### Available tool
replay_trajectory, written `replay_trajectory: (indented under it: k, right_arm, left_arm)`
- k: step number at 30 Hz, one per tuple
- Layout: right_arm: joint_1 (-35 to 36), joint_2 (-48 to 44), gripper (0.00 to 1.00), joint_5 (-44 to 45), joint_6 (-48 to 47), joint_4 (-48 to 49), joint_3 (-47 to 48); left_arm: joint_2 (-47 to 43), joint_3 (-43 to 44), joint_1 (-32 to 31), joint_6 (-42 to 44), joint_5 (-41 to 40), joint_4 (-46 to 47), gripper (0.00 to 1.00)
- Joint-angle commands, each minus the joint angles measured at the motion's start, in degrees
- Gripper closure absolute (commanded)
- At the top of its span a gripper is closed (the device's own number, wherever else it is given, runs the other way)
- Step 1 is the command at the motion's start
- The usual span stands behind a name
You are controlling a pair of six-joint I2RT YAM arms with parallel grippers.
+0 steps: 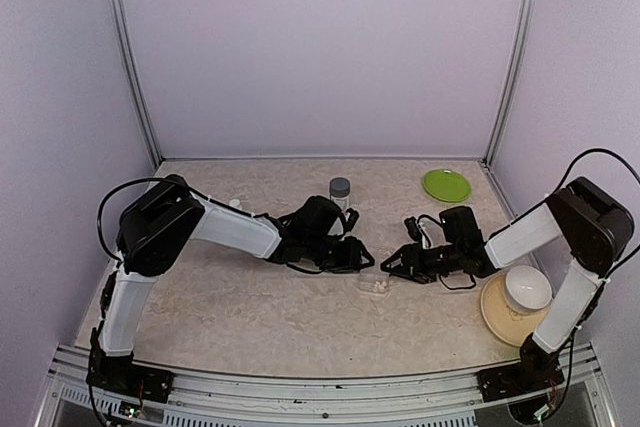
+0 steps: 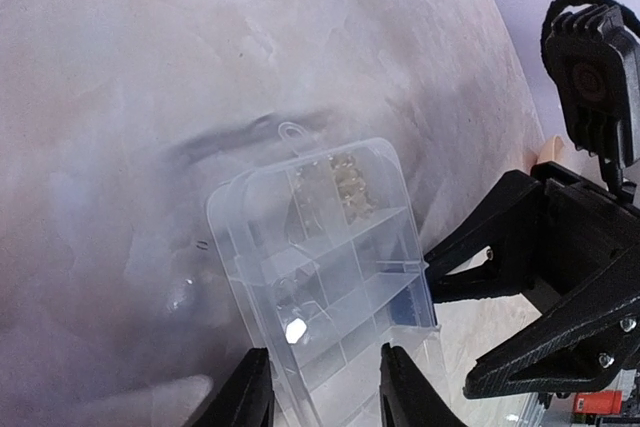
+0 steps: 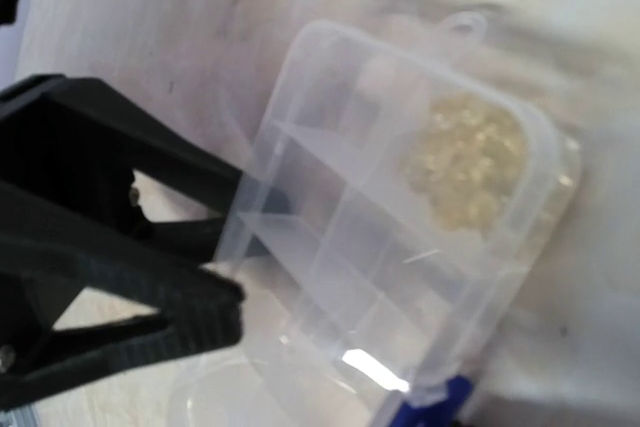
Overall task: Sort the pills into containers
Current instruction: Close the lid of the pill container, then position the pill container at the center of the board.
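at mid-counter, a touch toward the near edge: clear pill box (image 1: pixel 373 287), flat, pale grains (image 3: pixel 465 162) in one end compartment. astride its other end, left gripper (image 2: pixel 322 372), jaws parted; pressing or not, cannot tell. beside it, right gripper (image 2: pixel 450 322) spread wide, one fingertip (image 2: pixel 448 251) touching the box's long wall. green plate (image 1: pixel 446 185) by the far right corner, well apart.

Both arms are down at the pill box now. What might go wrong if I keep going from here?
1. The left pincer and right pincer crowd the clear pill box from two sides; a small move may knock them together.
2. One of the right pincer's fingers sits at the box's side wall; pushing may slide or tip the box and spill the pale pieces in one compartment.
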Motion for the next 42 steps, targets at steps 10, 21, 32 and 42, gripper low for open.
replay_trajectory:
  k: [10, 21, 32, 42]
  right_arm:
    - [0.9, -1.5, 0.41, 0.4, -1.2, -3.2, 0.2]
    - [7.6, 1.3, 0.41, 1.1, 1.6, -0.7, 2.9]
    - [13.6, 9.2, 0.41, 2.4, 3.1, -0.3, 13.8]
    - [16.6, 16.8, 0.4, 2.7, 4.1, -1.2, 23.0]
  left_arm:
    - [-5.6, -6.5, 2.4, 1.3, -3.1, -3.1, 0.35]
    - [-16.4, -17.0, 5.2, 2.9, -9.0, -2.8, 0.15]
    - [-22.7, -26.0, 7.0, 3.2, -12.9, -1.9, 0.1]
    - [-25.4, -28.0, 7.8, 2.7, -14.8, -1.3, 0.08]
